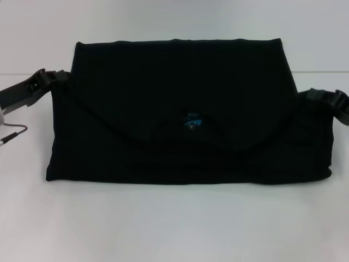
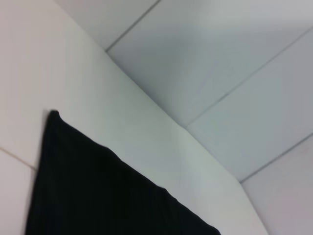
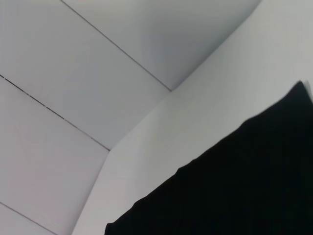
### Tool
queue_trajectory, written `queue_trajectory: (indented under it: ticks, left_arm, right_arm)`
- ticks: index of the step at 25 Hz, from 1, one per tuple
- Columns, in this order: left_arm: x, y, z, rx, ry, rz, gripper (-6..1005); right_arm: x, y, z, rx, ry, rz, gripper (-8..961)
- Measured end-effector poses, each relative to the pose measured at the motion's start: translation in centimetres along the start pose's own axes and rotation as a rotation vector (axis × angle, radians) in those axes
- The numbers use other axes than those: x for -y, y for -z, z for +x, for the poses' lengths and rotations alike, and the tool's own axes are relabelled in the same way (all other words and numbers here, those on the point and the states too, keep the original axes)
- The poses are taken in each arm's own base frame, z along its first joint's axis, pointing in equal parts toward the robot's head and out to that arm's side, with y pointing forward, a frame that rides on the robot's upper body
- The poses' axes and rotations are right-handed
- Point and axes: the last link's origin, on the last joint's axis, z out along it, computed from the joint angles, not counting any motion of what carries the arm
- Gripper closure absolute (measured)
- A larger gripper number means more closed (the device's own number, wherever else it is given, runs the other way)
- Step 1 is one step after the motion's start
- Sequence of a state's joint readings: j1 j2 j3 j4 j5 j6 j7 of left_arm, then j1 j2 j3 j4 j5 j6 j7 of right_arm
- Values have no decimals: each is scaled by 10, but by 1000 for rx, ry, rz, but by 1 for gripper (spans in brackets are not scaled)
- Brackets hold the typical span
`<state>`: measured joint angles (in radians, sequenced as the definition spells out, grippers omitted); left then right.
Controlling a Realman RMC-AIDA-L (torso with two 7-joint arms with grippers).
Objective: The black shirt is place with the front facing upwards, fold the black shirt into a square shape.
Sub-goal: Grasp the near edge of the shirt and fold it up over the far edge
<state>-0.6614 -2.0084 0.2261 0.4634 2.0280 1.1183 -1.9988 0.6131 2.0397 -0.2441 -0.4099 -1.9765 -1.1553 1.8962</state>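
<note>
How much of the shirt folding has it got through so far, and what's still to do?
Done: the black shirt is only partway folded over itself into a wide band on the white table, blue neck label showing. In hand: the left gripper and right gripper sit at its two side edges. Left: it is still wider than deep, so the sides probably need folding inward to make a square.

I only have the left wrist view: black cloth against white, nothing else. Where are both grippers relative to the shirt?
Observer: The left gripper is at the black shirt's left edge, the right gripper at its right edge.
Operator: How is the shirt folded?
Observer: Still being folded into a wide band, an upper layer held over a lower one.
Operator: Any label visible?
Observer: Yes, a small blue label near the middle, on the white table.
</note>
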Motion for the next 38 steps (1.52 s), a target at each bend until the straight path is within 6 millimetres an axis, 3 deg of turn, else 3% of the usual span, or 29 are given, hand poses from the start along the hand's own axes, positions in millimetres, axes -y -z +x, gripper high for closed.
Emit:
queue_trajectory:
  ticks: [9, 27, 29, 34, 38]
  left_arm:
    - [-9, -17, 3, -33, -47, 13, 995]
    - [2, -38, -32, -31, -88, 177, 980]
    - [1, -38, -33, -30, -83, 177, 911]
    - [5, -34, -38, -25, -33, 173, 726]
    - [13, -20, -38, -18, 31, 152, 532]
  right_arm:
    - [-17, -23, -16, 40, 122, -14, 879]
    - [-4, -43, 1, -2, 198, 154, 868]
    - [-3, -42, 1, -1, 192, 158, 867]
    - [4, -34, 5, 1, 149, 171, 677]
    - [11, -21, 9, -5, 99, 156, 512]
